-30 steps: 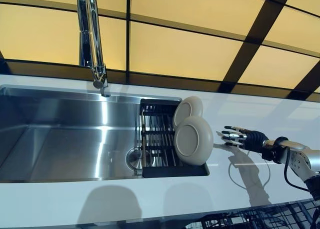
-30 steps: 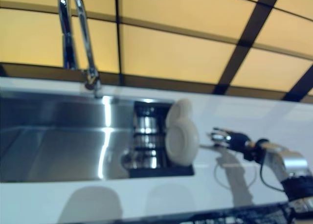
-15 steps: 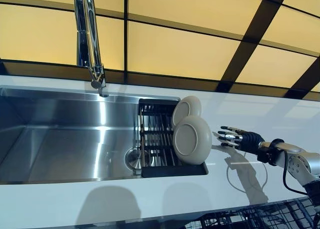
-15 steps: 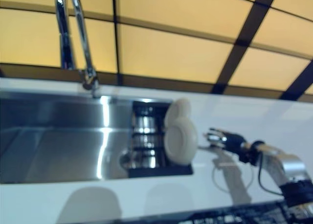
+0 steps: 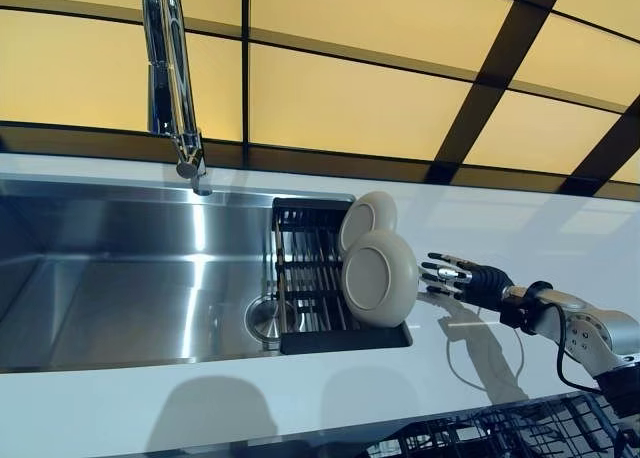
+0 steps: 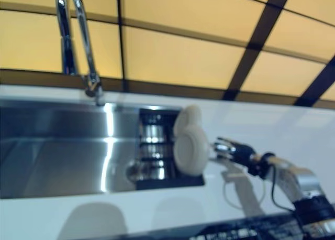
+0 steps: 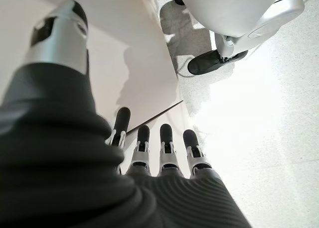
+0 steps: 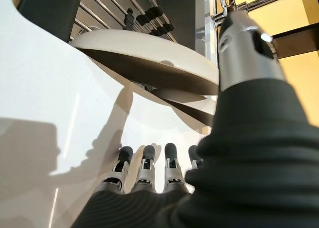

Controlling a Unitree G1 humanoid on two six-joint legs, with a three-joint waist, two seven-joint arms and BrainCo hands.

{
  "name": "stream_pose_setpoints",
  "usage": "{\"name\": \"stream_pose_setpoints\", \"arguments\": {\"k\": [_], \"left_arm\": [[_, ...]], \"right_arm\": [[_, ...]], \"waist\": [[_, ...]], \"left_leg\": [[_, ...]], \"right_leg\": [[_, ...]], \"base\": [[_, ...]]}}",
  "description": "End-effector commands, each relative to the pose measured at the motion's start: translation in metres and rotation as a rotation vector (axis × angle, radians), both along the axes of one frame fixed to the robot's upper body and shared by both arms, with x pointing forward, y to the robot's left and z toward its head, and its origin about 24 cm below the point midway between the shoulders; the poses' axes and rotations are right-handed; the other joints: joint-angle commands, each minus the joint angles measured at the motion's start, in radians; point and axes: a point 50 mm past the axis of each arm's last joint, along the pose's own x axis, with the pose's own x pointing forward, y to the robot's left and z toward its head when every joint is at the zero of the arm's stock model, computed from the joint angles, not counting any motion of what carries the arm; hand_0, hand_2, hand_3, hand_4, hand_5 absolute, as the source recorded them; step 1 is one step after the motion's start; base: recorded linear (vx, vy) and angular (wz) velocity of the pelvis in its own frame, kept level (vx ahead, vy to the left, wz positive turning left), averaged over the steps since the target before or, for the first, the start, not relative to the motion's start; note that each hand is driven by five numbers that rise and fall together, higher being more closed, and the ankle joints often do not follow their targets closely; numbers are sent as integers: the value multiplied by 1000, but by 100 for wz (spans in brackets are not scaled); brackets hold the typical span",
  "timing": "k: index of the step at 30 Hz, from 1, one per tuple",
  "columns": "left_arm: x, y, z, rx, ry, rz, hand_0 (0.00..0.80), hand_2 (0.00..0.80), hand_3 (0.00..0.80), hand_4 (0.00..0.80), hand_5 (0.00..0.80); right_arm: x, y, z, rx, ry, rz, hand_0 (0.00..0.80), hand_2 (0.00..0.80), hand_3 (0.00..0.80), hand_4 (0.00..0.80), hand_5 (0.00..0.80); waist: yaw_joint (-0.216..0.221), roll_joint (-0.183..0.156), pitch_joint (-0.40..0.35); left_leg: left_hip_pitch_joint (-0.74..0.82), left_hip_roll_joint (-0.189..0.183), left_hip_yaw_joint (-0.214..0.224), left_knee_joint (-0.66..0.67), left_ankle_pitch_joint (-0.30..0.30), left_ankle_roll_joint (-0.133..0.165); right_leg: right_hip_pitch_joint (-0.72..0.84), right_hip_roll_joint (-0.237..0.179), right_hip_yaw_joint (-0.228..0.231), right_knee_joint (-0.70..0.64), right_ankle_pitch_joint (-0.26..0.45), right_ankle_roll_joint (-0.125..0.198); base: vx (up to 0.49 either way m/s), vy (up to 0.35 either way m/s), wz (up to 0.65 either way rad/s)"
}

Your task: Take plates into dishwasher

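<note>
Two cream plates stand on edge in a black rack (image 5: pixel 305 278) at the sink's right end: the near plate (image 5: pixel 378 278) in front, the far plate (image 5: pixel 366 218) behind it. My right hand (image 5: pixel 462 278) hovers over the white counter just right of the near plate, fingers straight and pointing at it, a small gap left. In the right wrist view the near plate (image 8: pixel 149 54) lies just past the fingertips (image 8: pixel 146 158). My left hand (image 7: pixel 159 148) shows only in its wrist view, open, hanging beside a cabinet front above the floor.
A steel sink (image 5: pixel 120 268) with a tall chrome tap (image 5: pixel 170 68) fills the left. White counter (image 5: pixel 500 228) runs right and along the front. A black wire dishwasher rack (image 5: pixel 500 433) shows at the lower right edge. Yellow panels back the counter.
My right hand has crept left along the counter toward the near plate. The view has shifted slightly as the camera moved. The plates have not moved.
</note>
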Motion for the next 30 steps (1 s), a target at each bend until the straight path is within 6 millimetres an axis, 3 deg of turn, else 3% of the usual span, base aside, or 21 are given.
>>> {"name": "stream_pose_setpoints", "arguments": {"k": [1,20,30], "left_arm": [[25,-1,6,13,-63,-7,0,0,0,0,0],[30,-9,5,1,-61,-32,0,0,0,0,0],[34,-10,5,1,-64,-34,0,0,0,0,0]], "right_arm": [[2,29,4,81,-40,51,0,0,0,0,0],[0,50,-18,108,-1,-3,0,0,0,0,0],[1,48,-27,107,-7,-12,0,0,0,0,0]], "waist": [[13,-7,-18],[9,1,-8],[9,-1,0]], "left_leg": [[-18,-24,-1,43,-52,13],[-19,-29,7,57,-64,26],[-21,-30,9,69,-72,32]], "right_leg": [[-54,-45,-9,29,84,104],[-73,-57,-9,46,90,111],[-79,-63,-11,55,91,115]], "base": [[-3,16,-4],[1,11,-1],[0,0,0]]}}
